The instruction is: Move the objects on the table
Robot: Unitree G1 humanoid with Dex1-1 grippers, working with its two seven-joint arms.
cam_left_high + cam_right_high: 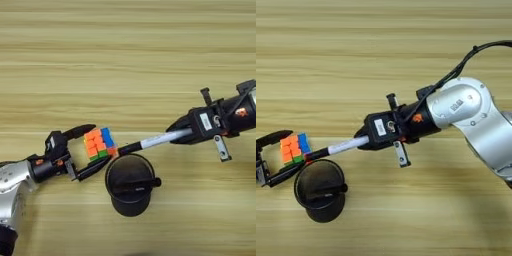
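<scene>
Left to right: your left gripper [87, 150] sits low on the left of the worktop [125, 60], fingers spread, one above and one below the puzzle cube [99, 143]. The cube rests between them, orange face toward the camera, blue on its right side, green along the bottom edge; you can't tell whether the fingers actually touch it. Just right of and below the cube stands the black cup [130, 184], upright, mouth open to the camera, a black pen's end sticking out on its right. The marker pen [155, 141] runs slanted above the cup's rim, black tip next to the cube's lower right corner, white barrel rising to the right. Your right gripper [361, 141] is pinching the pen's rear end, right arm reaching in from the right edge.
</scene>
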